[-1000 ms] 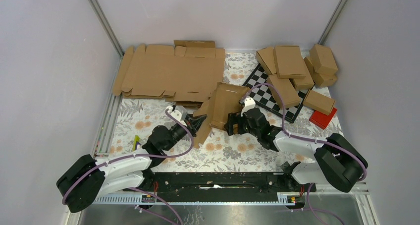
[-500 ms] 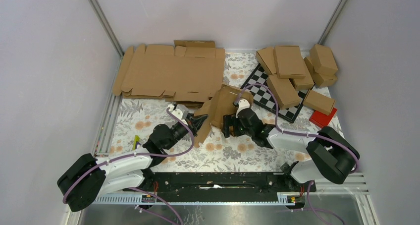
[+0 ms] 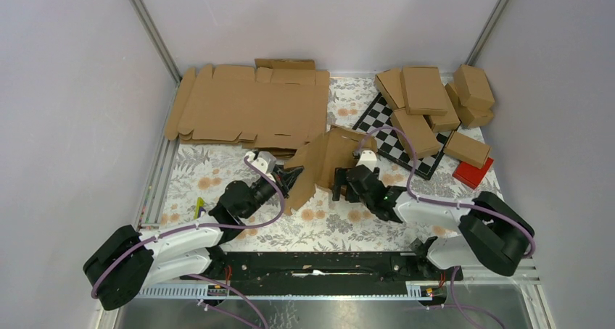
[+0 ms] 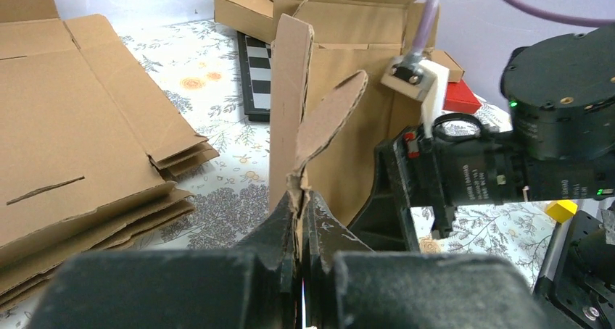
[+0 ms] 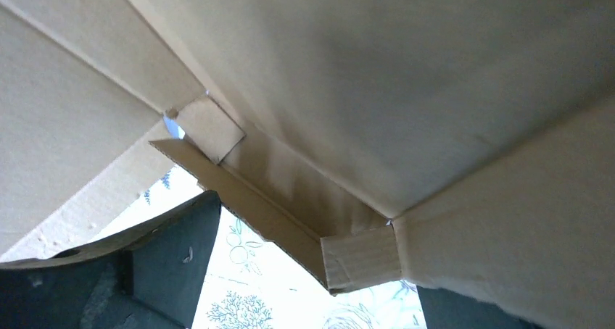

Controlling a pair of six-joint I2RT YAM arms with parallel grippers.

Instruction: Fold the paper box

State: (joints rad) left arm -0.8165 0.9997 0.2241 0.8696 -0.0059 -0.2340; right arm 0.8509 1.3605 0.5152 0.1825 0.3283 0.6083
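One partly erected paper box (image 3: 330,155) is recorded at the centre. One stack of flat cardboard blanks (image 3: 246,108) is noted at the far left; the sheets in it cannot be counted. Seven folded cartons (image 3: 424,90) are counted at the far right, though overlap may hide more. One chequered board (image 3: 377,115) and one red block (image 3: 471,173) are listed.
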